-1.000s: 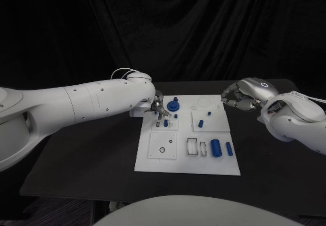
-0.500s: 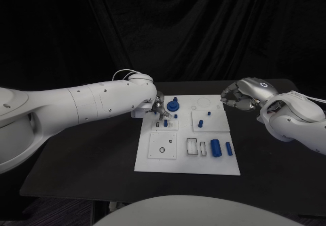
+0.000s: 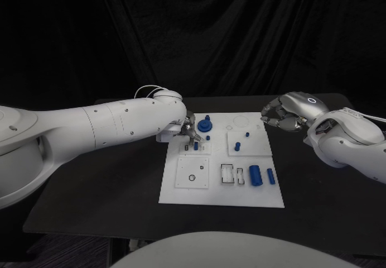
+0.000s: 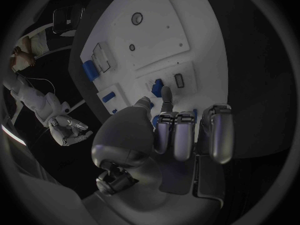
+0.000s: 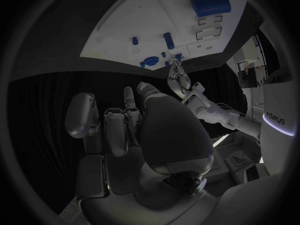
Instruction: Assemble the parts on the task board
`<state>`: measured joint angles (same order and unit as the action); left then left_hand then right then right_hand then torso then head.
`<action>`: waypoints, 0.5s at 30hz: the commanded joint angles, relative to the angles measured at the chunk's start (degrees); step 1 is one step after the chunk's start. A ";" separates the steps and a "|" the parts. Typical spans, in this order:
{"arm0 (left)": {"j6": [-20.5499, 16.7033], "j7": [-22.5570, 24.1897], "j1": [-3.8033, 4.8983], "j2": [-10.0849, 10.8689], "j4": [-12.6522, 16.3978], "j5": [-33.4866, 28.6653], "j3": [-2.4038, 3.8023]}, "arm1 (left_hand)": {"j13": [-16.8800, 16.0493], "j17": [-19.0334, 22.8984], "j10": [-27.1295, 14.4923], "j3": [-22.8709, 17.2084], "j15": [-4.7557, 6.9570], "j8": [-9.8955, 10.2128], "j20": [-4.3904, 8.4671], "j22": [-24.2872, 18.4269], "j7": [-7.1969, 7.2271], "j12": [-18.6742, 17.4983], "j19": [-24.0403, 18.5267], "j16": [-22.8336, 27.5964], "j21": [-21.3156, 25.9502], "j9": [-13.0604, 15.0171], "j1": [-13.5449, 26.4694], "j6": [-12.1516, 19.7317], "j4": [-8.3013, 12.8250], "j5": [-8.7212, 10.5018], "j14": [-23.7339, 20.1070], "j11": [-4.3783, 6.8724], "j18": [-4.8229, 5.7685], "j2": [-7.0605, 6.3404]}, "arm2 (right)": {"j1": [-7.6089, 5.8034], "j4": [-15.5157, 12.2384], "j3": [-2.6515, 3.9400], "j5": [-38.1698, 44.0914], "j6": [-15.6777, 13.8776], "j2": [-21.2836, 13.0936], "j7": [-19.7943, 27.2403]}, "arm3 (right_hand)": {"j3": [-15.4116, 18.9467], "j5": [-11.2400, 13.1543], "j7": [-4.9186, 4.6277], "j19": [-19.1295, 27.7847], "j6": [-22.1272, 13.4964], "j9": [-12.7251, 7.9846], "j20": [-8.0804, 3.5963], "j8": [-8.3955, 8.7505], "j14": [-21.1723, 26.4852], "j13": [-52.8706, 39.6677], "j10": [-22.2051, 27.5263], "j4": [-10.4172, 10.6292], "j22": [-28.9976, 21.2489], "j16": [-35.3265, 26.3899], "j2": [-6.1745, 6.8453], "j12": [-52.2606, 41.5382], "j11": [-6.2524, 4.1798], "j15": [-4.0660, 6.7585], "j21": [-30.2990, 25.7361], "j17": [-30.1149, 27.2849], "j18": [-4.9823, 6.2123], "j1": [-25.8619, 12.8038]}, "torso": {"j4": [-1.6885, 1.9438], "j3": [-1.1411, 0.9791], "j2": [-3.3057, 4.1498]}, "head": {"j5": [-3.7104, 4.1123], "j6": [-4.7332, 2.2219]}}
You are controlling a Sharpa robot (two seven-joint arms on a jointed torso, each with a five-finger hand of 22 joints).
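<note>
The task board (image 3: 181, 192) lay mid-table, with blue parts (image 3: 255, 175) on its near right and others just beyond the left hand (image 3: 187, 127). That hand hovered over the board's far-left corner, fingertips close together above a small blue peg (image 3: 196, 145); whether it held anything, I cannot tell. The right hand (image 3: 283, 117) was curled shut, holding nothing, off the board's far-right corner.

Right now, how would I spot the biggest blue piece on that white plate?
Find the white plate in the middle of the black table. Near its front right lies a fat blue cylinder, beside a thinner blue rod; it is far thicker than any other piece.
</note>
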<state>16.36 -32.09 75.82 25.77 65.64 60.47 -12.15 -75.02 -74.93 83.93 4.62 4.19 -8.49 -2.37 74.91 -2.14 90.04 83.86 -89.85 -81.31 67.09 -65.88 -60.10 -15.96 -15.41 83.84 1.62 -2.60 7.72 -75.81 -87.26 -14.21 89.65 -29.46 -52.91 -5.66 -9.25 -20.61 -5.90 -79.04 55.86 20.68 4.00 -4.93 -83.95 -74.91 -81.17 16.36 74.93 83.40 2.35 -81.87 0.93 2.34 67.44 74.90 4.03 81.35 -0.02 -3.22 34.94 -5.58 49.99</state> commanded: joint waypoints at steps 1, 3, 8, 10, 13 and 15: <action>0.40 0.79 -0.21 -0.18 0.02 -0.41 0.04 | -14.98 -15.07 6.07 -0.51 -0.26 0.19 -0.20 9.78 -0.18 -0.04 -0.39 -0.15 0.60 -0.08 -0.69 -0.36 0.03 -0.30 6.16 -0.25 -0.11 0.12 | 0.11 -0.07 0.04 0.19 -0.01 0.01 -0.78 | -0.38 -0.20 -0.02 0.06 0.25 -0.06 0.06 0.29 -3.33 -6.06 0.48 -0.08 8.54 -0.23 -0.18 0.24 0.00 0.02 -0.23 10.79 0.78 -0.54 | 0.00 0.01 0.00 | -0.01 0.01; 0.36 0.77 -0.30 -0.20 0.04 -0.41 0.04 | -14.98 -15.07 6.07 -0.60 -0.26 0.24 -0.20 9.78 -0.18 -0.04 -0.39 -0.15 0.61 -0.12 -0.78 -0.33 0.02 -0.48 6.16 -0.26 -0.11 0.17 | 0.11 -0.07 0.04 0.19 -0.01 0.01 -0.78 | -0.38 -0.20 -0.02 0.06 0.25 -0.06 0.06 0.29 -3.33 -6.06 0.48 -0.08 8.54 -0.23 -0.18 0.24 0.00 0.02 -0.23 10.79 0.78 -0.54 | 0.00 0.00 0.00 | 0.00 0.01; 0.30 0.71 -0.47 -0.23 0.06 -0.41 0.04 | -14.98 -15.07 6.07 -0.67 -0.27 0.26 -0.20 9.78 -0.18 -0.04 -0.40 -0.15 0.63 -0.15 -0.84 -0.32 0.01 -0.62 6.16 -0.25 -0.11 0.19 | 0.11 -0.07 0.04 0.19 -0.03 0.02 -0.78 | -0.38 -0.20 -0.02 0.06 0.25 -0.06 0.06 0.29 -3.33 -6.06 0.48 -0.08 8.54 -0.23 -0.18 0.24 0.00 0.02 -0.23 10.79 0.78 -0.54 | 0.01 -0.01 0.00 | 0.04 0.01; 0.30 0.71 -0.54 -0.23 0.06 -0.41 0.04 | -14.98 -15.07 6.07 -0.77 -0.27 0.32 -0.20 9.75 -0.19 -0.04 -0.45 -0.15 0.71 -0.21 -0.93 -0.30 0.00 -0.91 6.16 -0.26 -0.13 0.21 | 0.11 -0.08 0.04 0.19 -0.03 0.02 -0.78 | -0.38 -0.20 -0.02 0.06 0.25 -0.06 0.06 0.29 -3.33 -6.06 0.48 -0.08 8.54 -0.23 -0.18 0.24 0.00 0.02 -0.23 10.79 0.78 -0.54 | 0.02 0.00 -0.01 | 0.04 0.01; 0.27 0.75 -0.63 -0.24 0.06 -0.41 0.04 | -14.98 -15.07 6.07 -1.29 -0.25 0.51 -0.18 9.82 -0.17 -0.04 -0.44 -0.15 0.77 -0.48 -1.44 -0.30 -0.02 -2.99 6.16 -0.25 -0.13 0.02 | 0.11 -0.06 0.04 0.19 -0.03 0.02 -0.79 | -0.38 -0.20 -0.02 0.06 0.25 -0.06 0.06 0.29 -3.33 -6.06 0.48 -0.08 8.54 -0.23 -0.18 0.24 0.00 0.02 -0.23 10.79 0.78 -0.54 | 0.02 0.00 -0.03 | 0.05 0.01; 0.31 0.77 -0.68 -0.25 0.06 -0.41 0.04 | -14.98 -15.07 6.07 -1.36 -0.25 0.53 -0.18 9.80 -0.17 -0.04 -0.47 -0.15 0.82 -0.51 -1.50 -0.30 -0.02 -3.23 6.16 -0.24 -0.14 -0.04 | 0.11 -0.06 0.04 0.19 -0.03 0.03 -0.79 | -0.38 -0.20 -0.02 0.06 0.25 -0.06 0.06 0.29 -3.33 -6.06 0.48 -0.08 8.54 -0.23 -0.18 0.24 0.00 0.02 -0.23 10.79 0.78 -0.54 | 0.02 0.00 0.00 | 0.06 0.01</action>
<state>16.38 -32.09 75.25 25.68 65.64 60.46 -12.15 -75.03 -74.93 83.93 3.67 4.19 -8.20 -2.58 74.91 -2.14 90.05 83.65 -89.85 -80.82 66.63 -66.90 -60.10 -15.96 -18.58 83.84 1.62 -2.60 7.76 -75.81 -87.26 -14.21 89.65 -29.46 -52.89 -5.66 -9.25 -20.61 -5.90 -79.04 55.86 20.69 4.00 -4.93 -83.95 -74.91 -81.17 16.36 74.92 83.40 2.35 -81.86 0.93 2.34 67.44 74.90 4.02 81.35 0.00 -3.22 34.93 -5.53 49.99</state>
